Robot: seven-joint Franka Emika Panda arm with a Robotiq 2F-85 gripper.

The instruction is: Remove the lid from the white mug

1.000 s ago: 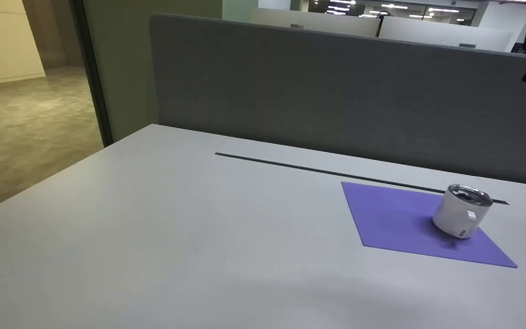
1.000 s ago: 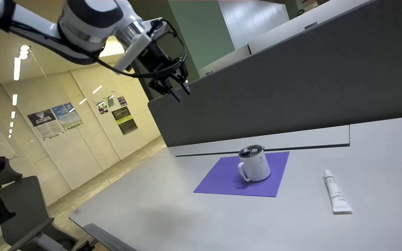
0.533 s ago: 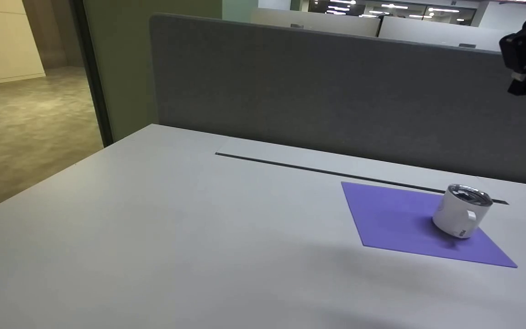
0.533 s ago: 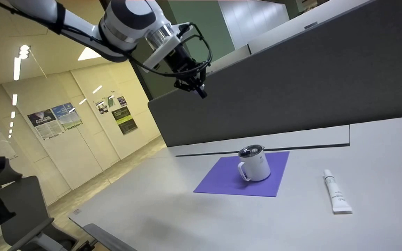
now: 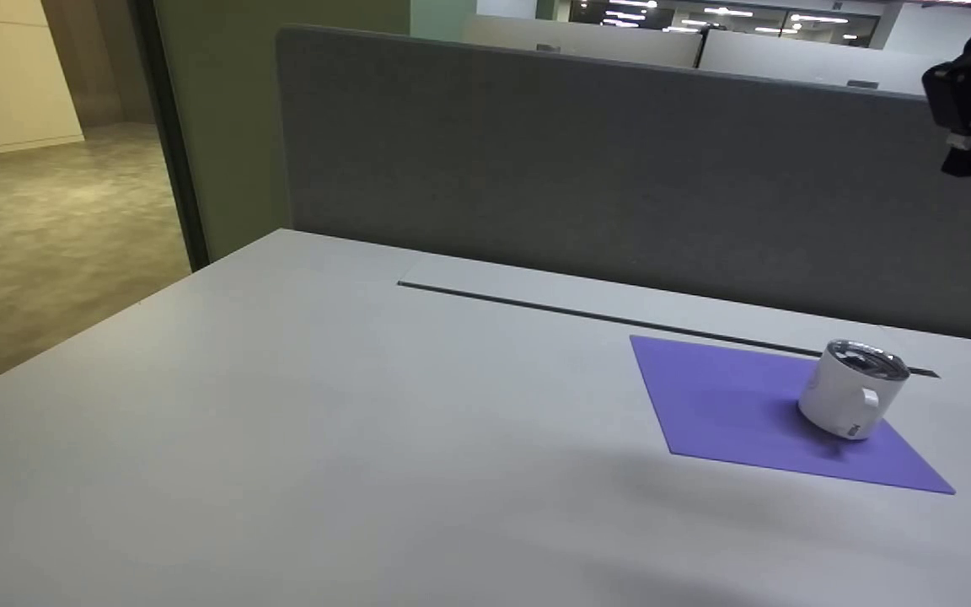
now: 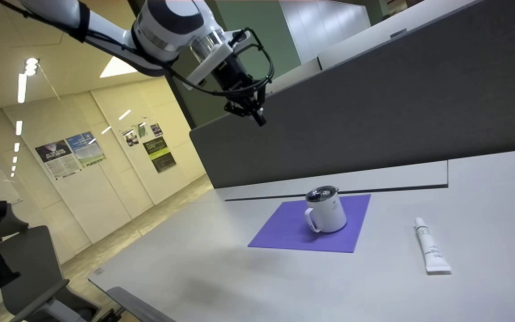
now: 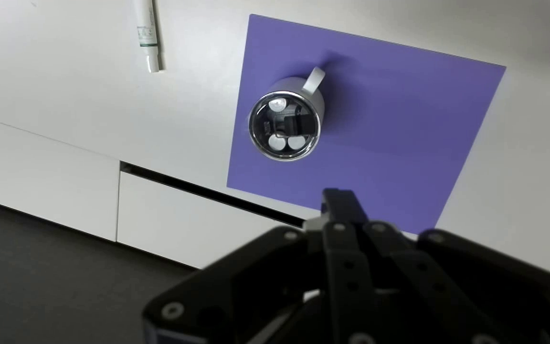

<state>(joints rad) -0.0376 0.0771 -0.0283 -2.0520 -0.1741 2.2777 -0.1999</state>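
The white mug (image 5: 839,400) stands upright on the purple mat (image 5: 717,405). It shows in an exterior view (image 6: 330,217) and from above in the wrist view (image 7: 317,98). The lid (image 7: 269,122), a dark see-through round cover, sits in the mug's mouth; it shows in both exterior views (image 5: 869,361) (image 6: 321,193). My gripper (image 6: 259,120) is high above the table, well above the mug and touching nothing. In the wrist view the gripper's fingertips (image 7: 344,205) are together with nothing between them. Part of the gripper is cut off in an exterior view (image 5: 962,156).
A white tube (image 6: 432,248) lies on the table beside the mat, also in the wrist view (image 7: 147,33). A grey partition (image 6: 373,103) stands behind the table's back edge. A dark slot (image 7: 208,193) runs along the table near the mat.
My gripper's fingers have closed from open. The arm has shifted toward the mug's side and slightly lower, then hardly moved in the last half second. Mug and lid have not moved.
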